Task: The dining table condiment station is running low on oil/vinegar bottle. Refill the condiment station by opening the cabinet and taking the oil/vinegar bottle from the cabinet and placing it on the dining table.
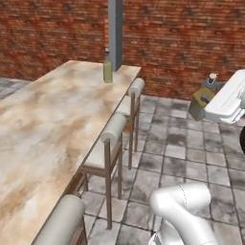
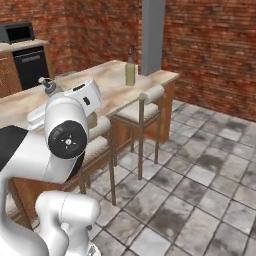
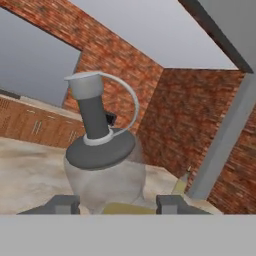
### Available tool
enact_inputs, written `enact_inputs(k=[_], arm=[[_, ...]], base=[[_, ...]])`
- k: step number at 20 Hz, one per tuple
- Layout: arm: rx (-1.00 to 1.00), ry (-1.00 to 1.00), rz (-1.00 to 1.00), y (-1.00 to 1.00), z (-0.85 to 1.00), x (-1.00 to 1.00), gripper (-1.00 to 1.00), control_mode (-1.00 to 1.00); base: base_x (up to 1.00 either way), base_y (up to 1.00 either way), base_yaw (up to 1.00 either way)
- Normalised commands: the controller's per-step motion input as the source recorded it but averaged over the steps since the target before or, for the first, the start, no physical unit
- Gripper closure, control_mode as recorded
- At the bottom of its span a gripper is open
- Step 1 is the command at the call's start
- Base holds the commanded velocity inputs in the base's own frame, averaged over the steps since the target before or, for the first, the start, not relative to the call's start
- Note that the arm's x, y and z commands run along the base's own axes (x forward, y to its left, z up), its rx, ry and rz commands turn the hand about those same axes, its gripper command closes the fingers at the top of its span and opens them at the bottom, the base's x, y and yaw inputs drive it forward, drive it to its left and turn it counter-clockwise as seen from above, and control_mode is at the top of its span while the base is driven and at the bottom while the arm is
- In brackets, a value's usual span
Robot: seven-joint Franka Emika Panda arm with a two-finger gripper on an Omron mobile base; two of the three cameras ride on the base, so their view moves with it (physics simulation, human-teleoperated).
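Two cameras behind the arm look forward and down, one from its left, one from its right. Both take in the long desk (image 1: 48, 124), stools and brick wall. A third camera on the hand looks very closely along the claw (image 3: 117, 204).

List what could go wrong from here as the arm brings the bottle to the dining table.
1. The gripper holds the oil/vinegar bottle low on its body, with the neck and pourer standing well above the fingers; a fast swing might tilt it or let it slip.
2. Another bottle already stands near the far end of the dining table beside the grey pillar; a placement close to it could knock it over.
3. The stools line the table's edge, so a low approach may clip one.
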Motion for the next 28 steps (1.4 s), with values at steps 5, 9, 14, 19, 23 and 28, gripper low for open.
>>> enact_inputs(k=[5, 9, 14, 19, 23, 28], arm=[[0.00, 0.00, 0.00, 0.00, 0.00, 0.00, 1.00, 1.00], [0.00, 0.00, 0.00, 0.00, 0.00, 0.00, 1.00, 1.00], [0.00, 0.00, 0.00, 0.00, 0.00, 0.00, 1.00, 1.00], [0.00, 0.00, 0.00, 0.00, 0.00, 0.00, 1.00, 1.00], [0.00, 0.00, 0.00, 0.00, 0.00, 0.00, 1.00, 1.00], [0.00, 0.00, 0.00, 0.00, 0.00, 0.00, 1.00, 1.00]], base=[[1.00, -0.68, 0.41], [1.00, -0.82, 0.37], [1.00, -0.86, 0.34], [1.00, -0.85, 0.34], [1.00, -0.86, 0.34], [1.00, -0.85, 0.34]])
